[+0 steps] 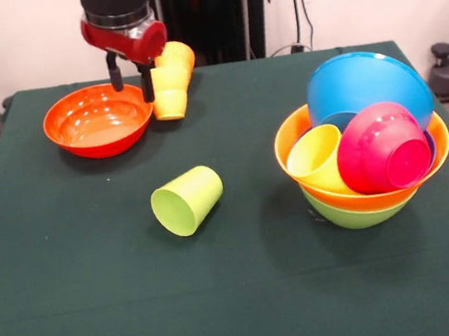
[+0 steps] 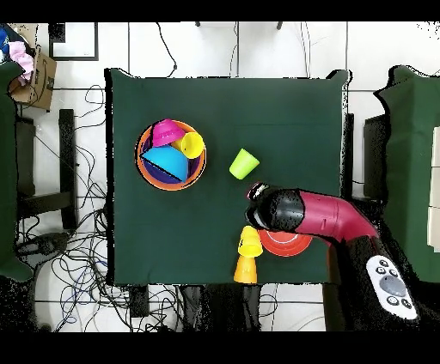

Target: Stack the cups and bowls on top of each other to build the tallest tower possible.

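My gripper [image 1: 130, 79] hangs open over the table just in front and to the right of a red-orange bowl [image 1: 94, 123], with nothing between its fingers. Just right of it a yellow cup [image 1: 170, 94] lies nested with an orange cup [image 1: 178, 57]. A lime green cup [image 1: 187, 200] lies on its side mid-table. At the right stands the tower: a lime green bowl [image 1: 350, 216] under a large orange bowl [image 1: 377, 197], which holds a tilted blue bowl [image 1: 367, 81], a magenta bowl [image 1: 382, 148] and a yellow cup [image 1: 317, 159]. From overhead the arm [image 2: 314, 216] covers the gripper and part of the red-orange bowl [image 2: 290, 245].
The dark green table [image 1: 102, 310] ends just behind the bowl and cups near the gripper. Overhead, cables lie on the floor around the table and a cardboard box [image 2: 36, 73] sits off its corner. A button panel sits on the robot's arm.
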You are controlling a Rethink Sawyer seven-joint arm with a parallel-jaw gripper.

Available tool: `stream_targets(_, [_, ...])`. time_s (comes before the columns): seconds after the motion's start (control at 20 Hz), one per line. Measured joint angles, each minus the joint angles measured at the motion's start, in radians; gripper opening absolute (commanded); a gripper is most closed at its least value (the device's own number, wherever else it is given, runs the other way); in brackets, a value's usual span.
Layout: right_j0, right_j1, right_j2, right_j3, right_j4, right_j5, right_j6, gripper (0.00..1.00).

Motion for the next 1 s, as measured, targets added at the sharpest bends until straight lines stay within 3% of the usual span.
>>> stream_targets(0.35, [-0.01,-0.004,0.0,0.0,-0.001,0.001,0.0,1.0])
stream_targets(1.0, [-0.022,0.087,-0.02,-0.001,-0.018,-0.007,0.0,1.0])
